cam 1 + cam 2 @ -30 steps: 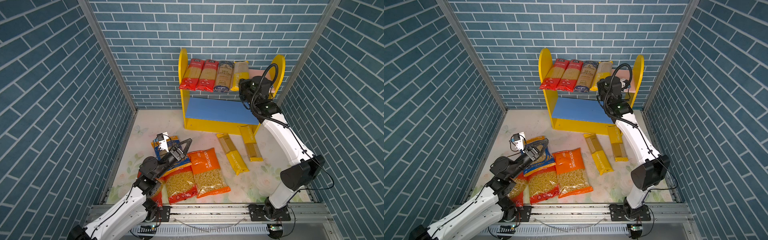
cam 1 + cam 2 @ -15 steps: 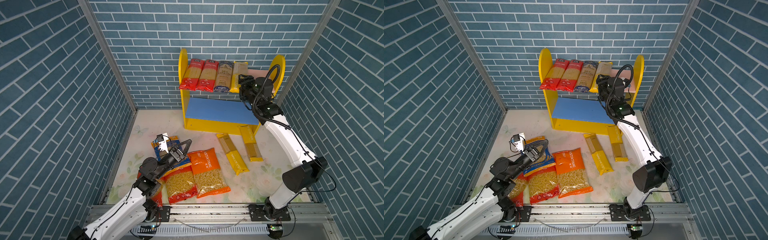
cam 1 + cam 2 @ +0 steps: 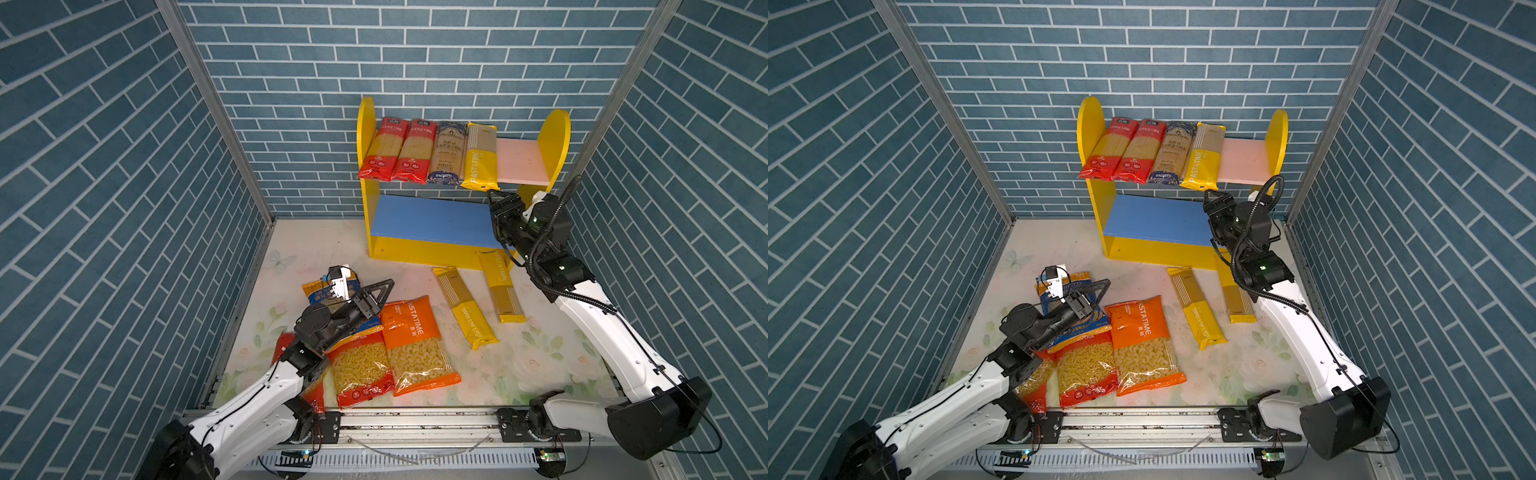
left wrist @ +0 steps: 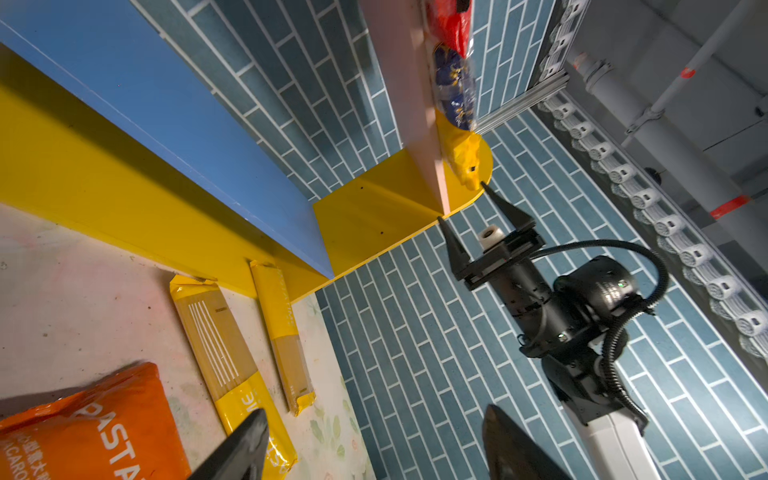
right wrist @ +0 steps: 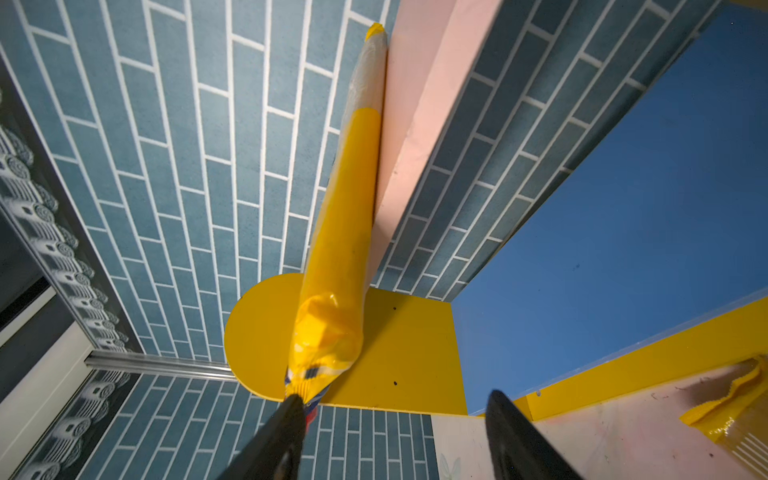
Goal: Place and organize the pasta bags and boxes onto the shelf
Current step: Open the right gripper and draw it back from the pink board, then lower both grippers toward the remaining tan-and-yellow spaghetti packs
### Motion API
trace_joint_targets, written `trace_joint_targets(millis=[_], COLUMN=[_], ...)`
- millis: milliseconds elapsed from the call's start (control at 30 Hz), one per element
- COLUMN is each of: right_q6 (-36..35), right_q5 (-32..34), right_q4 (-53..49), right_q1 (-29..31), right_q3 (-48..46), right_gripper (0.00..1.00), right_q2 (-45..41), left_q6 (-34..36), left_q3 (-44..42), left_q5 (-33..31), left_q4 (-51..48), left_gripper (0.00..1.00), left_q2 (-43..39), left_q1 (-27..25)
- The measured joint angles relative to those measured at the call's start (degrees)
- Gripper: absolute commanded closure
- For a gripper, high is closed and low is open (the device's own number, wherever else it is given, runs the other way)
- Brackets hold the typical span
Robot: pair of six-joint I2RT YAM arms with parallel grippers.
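Right wrist view: our right gripper [image 5: 395, 399], jaws apart, sits beside the yellow pack [image 5: 345, 232] on the pink board [image 5: 415, 104]. Placement seems done; next we fetch a floor pack [image 3: 463, 307]. Meanwhile our left gripper [image 4: 376, 415] gapes empty.

- The pink top board [image 3: 519, 160] of the shelf [image 3: 366, 124] has bare room at its right end. Four long packs [image 3: 419, 151] fill the rest.
- The blue low board [image 3: 428, 220] is bare from side to side.
- The right gripper [image 4: 462, 202] hangs wide open at the shelf's front right corner, in the way.
- Two yellow packs [image 3: 465, 307] and a crowd of bags [image 3: 415, 345] cover the table [image 3: 316, 249] in front of the shelf.
- The table's back left corner is bare.
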Motion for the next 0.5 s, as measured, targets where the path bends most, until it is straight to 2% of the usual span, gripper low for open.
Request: trace_joint_targets(millis=[100,300,400,500], right_q6=[-3.8,-10.9,-13.5,-16.3], right_q5=[-2.8,-7.5,-7.8,-7.0], right_q4=[-0.2,-1.5,-5.4,-10.7], right_q1=[0.0,0.0,0.1,0.1], right_q3=[-2.4,-22.2,-31.6,-36.4], right_gripper=[0.35,0.36,0.36,0.37], right_q2=[-2.1,-14.5,-19.7,-21.2], left_q6=[3.5,11.6,13.0,12.9], left_q3=[4.2,8.3,9.2,10.6], left_q5=[0.4,-2.0,-2.3,-2.1], left_q4=[-3.0,-7.8,-7.8,-7.7], left_gripper=[0.19,0.19,0.19,0.2], left_q2=[4.4,10.0,16.3,24.2], left_q1=[-1.8,-10.7,-13.7,-15.0])
